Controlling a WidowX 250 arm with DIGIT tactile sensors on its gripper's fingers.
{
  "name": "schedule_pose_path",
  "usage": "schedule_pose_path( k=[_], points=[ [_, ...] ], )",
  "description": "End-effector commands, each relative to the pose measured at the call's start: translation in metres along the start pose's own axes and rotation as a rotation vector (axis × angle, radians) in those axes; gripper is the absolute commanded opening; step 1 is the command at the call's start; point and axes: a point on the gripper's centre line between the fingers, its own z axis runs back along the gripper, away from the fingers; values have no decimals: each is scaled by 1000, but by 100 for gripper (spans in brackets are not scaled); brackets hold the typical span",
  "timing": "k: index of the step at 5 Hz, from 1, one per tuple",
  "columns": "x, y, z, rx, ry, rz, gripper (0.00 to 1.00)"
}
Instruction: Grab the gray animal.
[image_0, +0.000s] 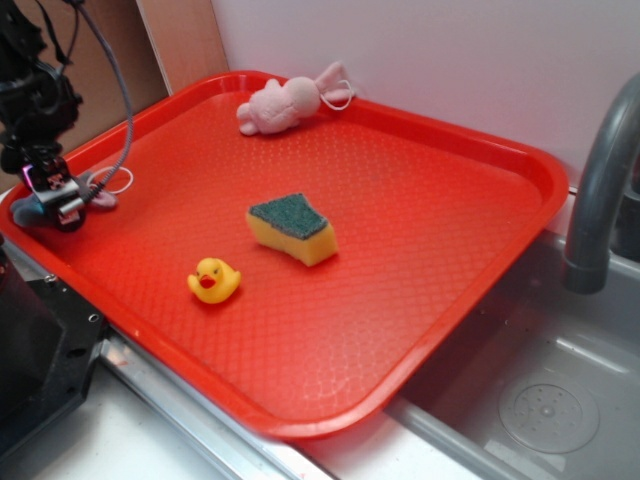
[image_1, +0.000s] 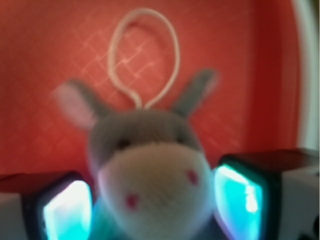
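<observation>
Your gray animal (image_1: 150, 175) is a blue-gray plush: pale snout, red nostril dots, two ears, one pink inside, white loop cord (image_1: 144, 55) on top. It's at the left edge of the red tray (image_0: 420, 200), right between your pincer (image_1: 152, 200) fingers (image_1: 239, 195). Fingers flank the snout; they're not squeezing it, just beside it.

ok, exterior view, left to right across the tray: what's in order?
gripper with the gray animal → yellow duck → pink plush animal and green-topped sponge, roughly level in x, plush at the far rim, sponge mid-tray → faucet beyond the red tray.
</observation>
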Motion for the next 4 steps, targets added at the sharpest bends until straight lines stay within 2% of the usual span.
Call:
schedule_pose_path(
  k=[1, 3, 4],
  points=[
    [8, 2, 4, 28, 28, 10, 0],
    [24, -29, 95, 55, -22, 77, 0],
    [30, -49, 126, 104, -28, 94, 0]
  ],
)
